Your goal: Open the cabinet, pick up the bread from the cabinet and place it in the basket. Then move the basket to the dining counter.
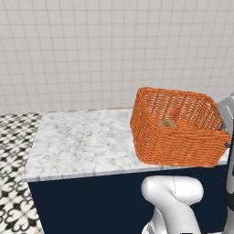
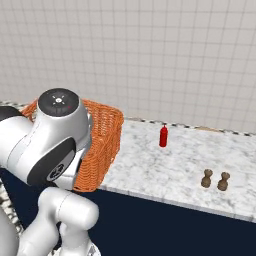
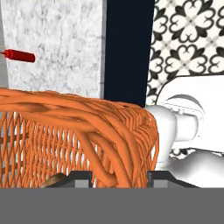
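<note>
At the frame's bottom, the gripper (image 3: 118,178) clenches the rim of the orange woven basket (image 1: 176,130), light, stiff mesh holding the bread roll (image 1: 167,123), above the dining counter (image 1: 82,141).

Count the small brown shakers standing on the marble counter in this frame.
2. The left shaker and the right shaker stand side by side, apart, near the counter's front edge, right of the red bottle. Others could be hidden behind the arm.

Bright, even rendered light, soft shadows, no glare, slightly coarse detail
</note>
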